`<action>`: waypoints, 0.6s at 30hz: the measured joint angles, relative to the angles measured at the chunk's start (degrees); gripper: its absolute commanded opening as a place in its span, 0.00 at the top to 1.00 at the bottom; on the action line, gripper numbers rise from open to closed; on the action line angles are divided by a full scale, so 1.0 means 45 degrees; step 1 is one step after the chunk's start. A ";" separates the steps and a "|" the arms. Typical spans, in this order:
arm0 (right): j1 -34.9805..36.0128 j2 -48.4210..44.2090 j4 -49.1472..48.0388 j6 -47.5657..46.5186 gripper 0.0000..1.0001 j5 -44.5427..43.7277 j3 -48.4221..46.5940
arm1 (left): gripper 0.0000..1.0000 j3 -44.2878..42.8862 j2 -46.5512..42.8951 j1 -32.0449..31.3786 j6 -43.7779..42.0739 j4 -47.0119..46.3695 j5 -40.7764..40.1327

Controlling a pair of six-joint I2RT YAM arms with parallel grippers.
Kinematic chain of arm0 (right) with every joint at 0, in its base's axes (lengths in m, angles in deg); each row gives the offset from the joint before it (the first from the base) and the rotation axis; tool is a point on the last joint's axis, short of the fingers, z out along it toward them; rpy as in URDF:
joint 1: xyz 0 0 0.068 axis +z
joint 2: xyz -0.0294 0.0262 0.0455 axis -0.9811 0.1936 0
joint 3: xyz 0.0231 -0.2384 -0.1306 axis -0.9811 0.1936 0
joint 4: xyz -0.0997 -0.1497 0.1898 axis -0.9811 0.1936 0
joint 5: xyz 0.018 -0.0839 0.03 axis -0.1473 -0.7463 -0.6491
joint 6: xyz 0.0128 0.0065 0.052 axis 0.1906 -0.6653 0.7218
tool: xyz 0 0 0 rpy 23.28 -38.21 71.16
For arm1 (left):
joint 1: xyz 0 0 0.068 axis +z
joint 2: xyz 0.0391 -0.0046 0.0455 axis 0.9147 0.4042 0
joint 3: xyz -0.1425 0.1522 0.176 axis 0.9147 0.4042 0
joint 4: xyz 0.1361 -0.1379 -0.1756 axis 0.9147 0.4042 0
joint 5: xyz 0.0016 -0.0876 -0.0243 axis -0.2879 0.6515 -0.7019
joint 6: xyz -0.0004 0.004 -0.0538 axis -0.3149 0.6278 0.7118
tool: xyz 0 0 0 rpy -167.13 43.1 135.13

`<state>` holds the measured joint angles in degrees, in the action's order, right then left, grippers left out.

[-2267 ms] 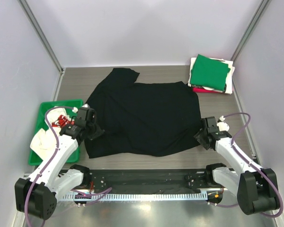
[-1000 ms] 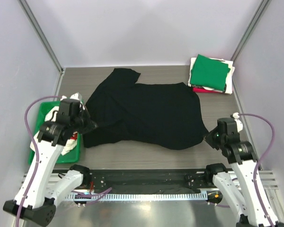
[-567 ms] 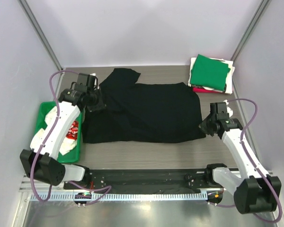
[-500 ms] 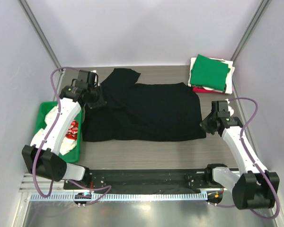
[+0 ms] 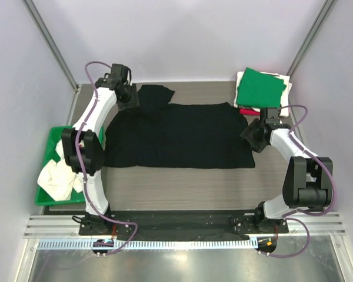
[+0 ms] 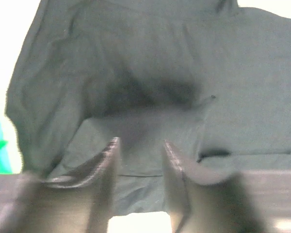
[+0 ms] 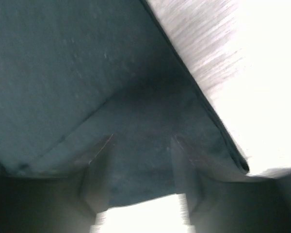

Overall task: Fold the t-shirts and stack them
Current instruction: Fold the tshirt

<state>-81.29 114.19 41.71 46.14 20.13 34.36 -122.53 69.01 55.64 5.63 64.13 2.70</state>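
Note:
The large black t-shirt (image 5: 176,138) lies on the table, doubled over front to back, with one sleeve (image 5: 156,95) sticking out at the far left. My left gripper (image 5: 129,98) is over its far left corner. In the left wrist view its jaws (image 6: 141,142) stand open above the black cloth (image 6: 150,73), holding nothing. My right gripper (image 5: 251,132) hovers at the middle of the shirt's right edge, also open (image 7: 141,138) over the cloth (image 7: 63,63). A folded green t-shirt (image 5: 260,88) tops a stack at the back right, above a white one (image 5: 285,103) and a red one (image 5: 247,111).
A green plastic tray (image 5: 56,138) with crumpled white cloth (image 5: 56,176) sits at the left edge. Walls close in the table on three sides. Bare wooden tabletop (image 5: 182,188) runs in front of the shirt, before the metal rail (image 5: 182,226).
Both grippers carried the black shirt's near edge a little way toward the far side. Both then opened and let the cloth go.

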 measured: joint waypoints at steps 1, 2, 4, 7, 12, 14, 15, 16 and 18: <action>-0.0068 0.0185 -0.0049 -0.0058 0.25 0.0058 -0.0141 | 0.36 -0.0316 0.0418 0.0049 0.0078 0.0005 0.0005; -0.0141 0.0214 -0.0097 -0.0175 0.21 0.0092 -0.0165 | 0.28 -0.0296 0.0568 0.0092 0.0117 0.0005 0.0019; -0.0413 -0.0126 -0.0112 -0.0287 0.16 0.0131 -0.0044 | 0.20 0.0583 0.0219 0.0126 0.0340 -0.0151 -0.0029; -0.0724 -0.1336 -0.0253 -0.0350 0.18 0.0141 0.0753 | 0.21 0.2769 -0.1404 0.0146 0.0835 -0.0194 -0.0291; -0.0884 -0.3677 -0.0685 -0.0175 0.25 0.0544 0.3152 | 0.22 0.6411 -0.5474 0.0141 0.1962 -0.0466 -0.0704; -0.0884 -0.3866 -0.1069 -0.0112 0.28 0.0758 0.4085 | 0.21 0.7907 -0.7208 0.0141 0.2531 -0.0777 -0.0913; -0.0884 -0.3798 -0.1146 -0.0092 0.31 0.0811 0.4420 | 0.21 0.8582 -0.7883 0.0141 0.2759 -0.0869 -0.0991; -0.0903 -0.3653 -0.1185 -0.0068 0.32 0.0874 0.4731 | 0.21 0.9131 -0.8383 0.0141 0.2934 -0.0967 -0.1054; -0.0996 -0.3381 -0.1491 0.0024 0.35 0.1030 0.4979 | 0.21 1.0346 -0.9267 0.0141 0.3356 -0.1355 -0.1137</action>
<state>-85.77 98.98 35.00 46.25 24.76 56.76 -75.97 27.30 56.27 20.73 58.03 -2.42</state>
